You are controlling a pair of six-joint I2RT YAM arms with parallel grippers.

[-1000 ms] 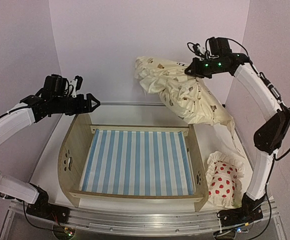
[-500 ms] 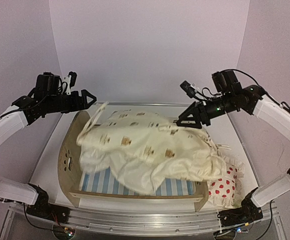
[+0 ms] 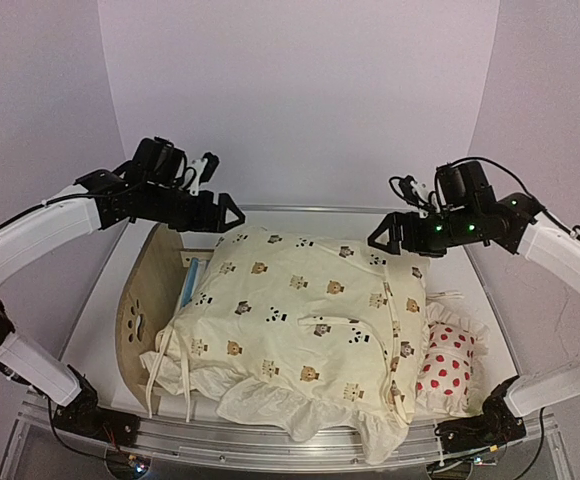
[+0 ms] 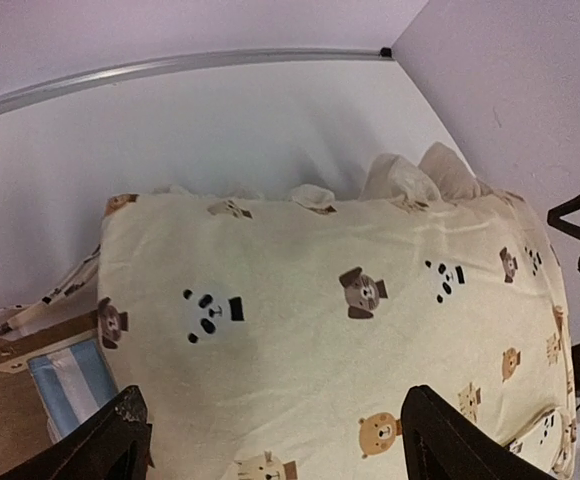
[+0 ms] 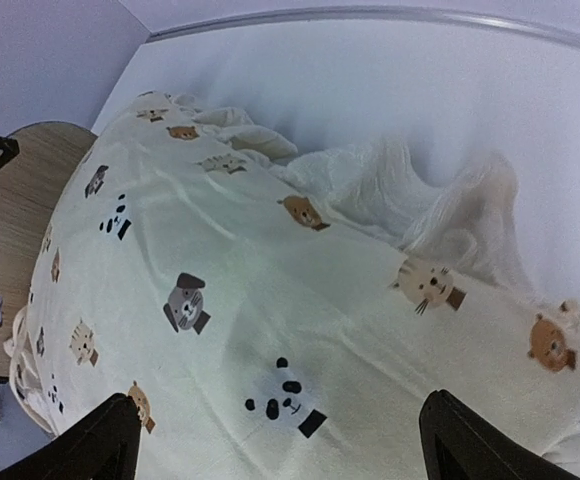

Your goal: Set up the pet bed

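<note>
The pet bed point(image 3: 142, 300) stands mid-table, and only its left plywood end board and a strip of striped base point(image 3: 188, 285) show. A cream animal-print cushion point(image 3: 305, 315) lies over the rest, and its frilled edge hangs past the bed's front rail. My left gripper point(image 3: 225, 216) hovers open above the cushion's back left corner, with the cushion point(image 4: 310, 310) below its spread fingers. My right gripper point(image 3: 380, 240) hovers open above the back right corner, holding nothing. The same cushion point(image 5: 270, 300) fills the right wrist view, beside the end board point(image 5: 25, 210).
A white pillow with red dots point(image 3: 446, 365) lies on the table to the right of the bed, partly tucked under the cushion's edge. Purple walls close in the back and both sides. A metal rail point(image 3: 270, 445) runs along the near edge.
The right arm swung the cushion from the back right down over the bed and its jaws opened, letting it go. The left arm moved right toward the cushion's back left corner.
</note>
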